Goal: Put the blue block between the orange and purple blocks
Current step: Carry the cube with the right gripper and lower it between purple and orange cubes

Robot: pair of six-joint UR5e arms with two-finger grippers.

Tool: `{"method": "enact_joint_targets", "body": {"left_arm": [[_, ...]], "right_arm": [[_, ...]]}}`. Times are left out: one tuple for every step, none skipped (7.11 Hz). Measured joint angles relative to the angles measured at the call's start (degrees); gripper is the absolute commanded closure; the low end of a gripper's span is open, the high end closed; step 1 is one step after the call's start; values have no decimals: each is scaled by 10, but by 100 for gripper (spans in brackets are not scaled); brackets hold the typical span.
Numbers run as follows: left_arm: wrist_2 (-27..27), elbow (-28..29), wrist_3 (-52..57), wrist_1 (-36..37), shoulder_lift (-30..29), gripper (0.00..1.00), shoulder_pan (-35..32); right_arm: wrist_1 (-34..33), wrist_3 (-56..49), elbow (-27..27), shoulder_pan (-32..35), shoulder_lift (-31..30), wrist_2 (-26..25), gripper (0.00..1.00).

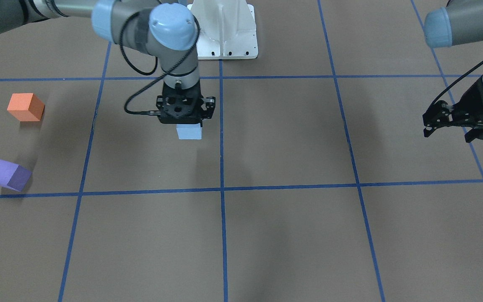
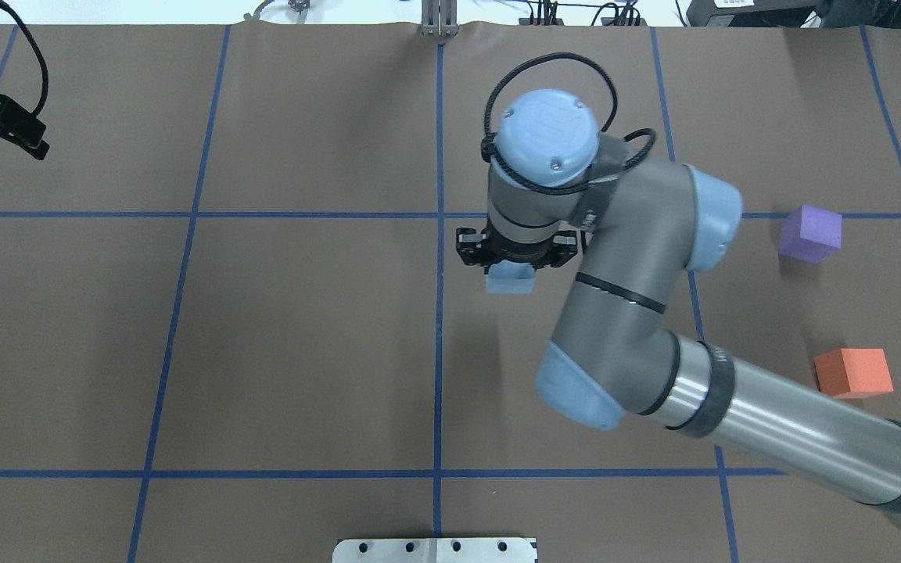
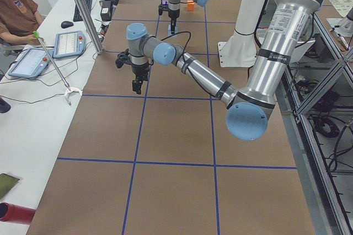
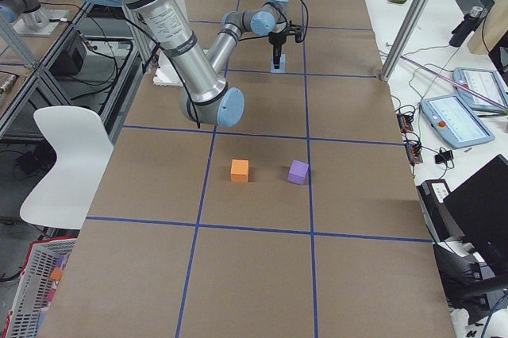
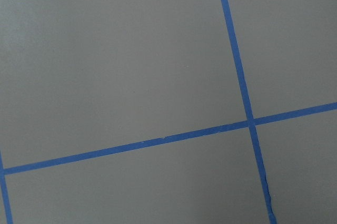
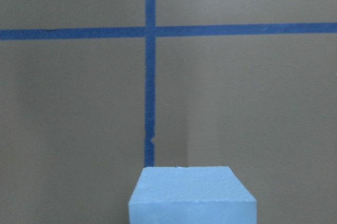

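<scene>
The blue block (image 1: 189, 132) sits between the fingers of my right gripper (image 1: 188, 126), which is shut on it and holds it a little above the table, near the middle. It also shows in the overhead view (image 2: 510, 278) and at the bottom of the right wrist view (image 6: 191, 195). The orange block (image 1: 25, 107) and the purple block (image 1: 9, 175) lie apart on the table far to my right, as the overhead view shows for the orange block (image 2: 853, 373) and the purple block (image 2: 810, 233). My left gripper (image 1: 448, 134) hangs open and empty at the far left.
Blue tape lines (image 1: 221, 188) divide the brown table into squares. The white robot base (image 1: 224, 33) stands at the table's near edge. An operator with tablets (image 3: 33, 61) sits beyond the far edge.
</scene>
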Motion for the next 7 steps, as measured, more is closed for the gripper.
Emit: {"method": "enact_joint_targets", "body": {"left_arm": [[0, -6, 22, -6, 24, 0, -14], [1, -9, 29, -13, 41, 0, -26], [4, -8, 32, -16, 53, 0, -38], [5, -8, 36, -20, 64, 0, -55], [5, -8, 38, -27, 74, 0, -65], [6, -6, 38, -42, 83, 0, -68], [7, -2, 37, -56, 92, 0, -67]], "right_arm": [[-8, -51, 65, 47, -63, 27, 100], [-5, -96, 108, 92, -124, 57, 100], [12, -141, 139, 134, -192, 76, 100], [44, -192, 151, 174, -259, 91, 100], [86, -246, 145, 211, -322, 106, 100], [135, -284, 121, 235, -371, 116, 100], [192, -301, 82, 245, -401, 120, 100]]}}
